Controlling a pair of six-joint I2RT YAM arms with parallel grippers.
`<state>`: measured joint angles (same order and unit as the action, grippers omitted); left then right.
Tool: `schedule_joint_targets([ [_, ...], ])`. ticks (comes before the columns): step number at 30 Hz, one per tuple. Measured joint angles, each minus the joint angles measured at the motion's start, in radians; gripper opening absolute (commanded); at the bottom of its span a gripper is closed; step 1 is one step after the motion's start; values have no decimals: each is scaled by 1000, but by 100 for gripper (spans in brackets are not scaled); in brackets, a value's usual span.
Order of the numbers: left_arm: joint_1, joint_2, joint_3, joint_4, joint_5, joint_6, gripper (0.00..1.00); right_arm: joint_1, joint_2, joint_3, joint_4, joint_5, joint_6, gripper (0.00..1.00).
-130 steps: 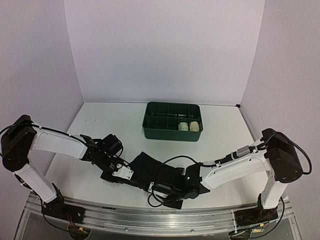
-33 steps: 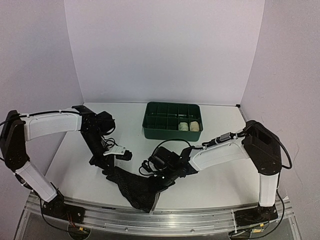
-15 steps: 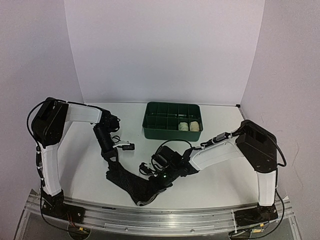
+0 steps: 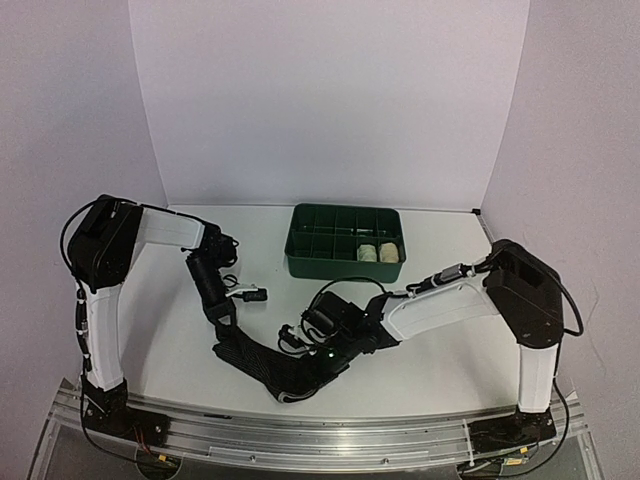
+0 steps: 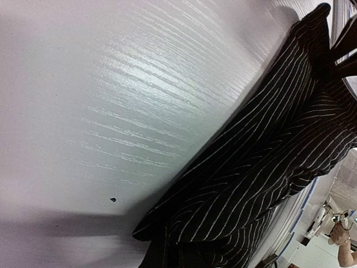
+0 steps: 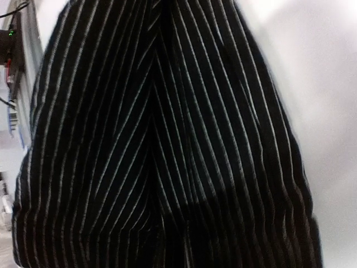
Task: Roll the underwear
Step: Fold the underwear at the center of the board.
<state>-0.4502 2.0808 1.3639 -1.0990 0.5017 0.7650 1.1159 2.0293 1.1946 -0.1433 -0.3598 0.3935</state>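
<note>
I noted two pale rolls [image 4: 368,252] in the green tray's [image 4: 340,269] near right compartments. My left gripper [image 4: 222,322] pinched the black underwear [image 4: 265,360]. The right gripper [image 4: 318,364] was nearly closed.

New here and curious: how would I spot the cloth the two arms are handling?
Find the green divided tray at the back of the white table. In front of it, near the front edge, lies the black pinstriped underwear. Unlike the cream rolls in the tray, it is dark, thin-striped and unrolled.

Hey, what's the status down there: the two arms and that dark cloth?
Left tool shut on black striped underwear. Right tool at its other end, nearly shut. Cloth spread between them, not rolled. Green tray behind, not obstructing.
</note>
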Motion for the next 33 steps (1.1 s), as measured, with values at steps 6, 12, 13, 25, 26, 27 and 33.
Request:
schedule_joint_targets([
  [6, 1, -2, -25, 4, 29, 3, 0, 6, -72, 66, -135, 172, -91, 37],
  [12, 2, -10, -48, 10, 52, 19, 0, 49, -123, 138, -163, 305, -189, 72],
  [13, 2, -11, -51, 10, 54, 21, 0, 69, -132, 141, -164, 334, -210, 74],
  [25, 1, -19, -70, 22, 64, 45, 0, 358, -145, 85, -188, 604, -507, 76],
  [26, 1, -19, -70, 22, 64, 46, 0, 359, -141, 86, -187, 616, -517, 76],
  [27, 1, -19, -70, 22, 64, 47, 0, 359, -137, 86, -186, 628, -526, 75],
  [33, 1, -19, -70, 22, 64, 49, 0, 359, -47, 88, -187, 703, -551, 67],
])
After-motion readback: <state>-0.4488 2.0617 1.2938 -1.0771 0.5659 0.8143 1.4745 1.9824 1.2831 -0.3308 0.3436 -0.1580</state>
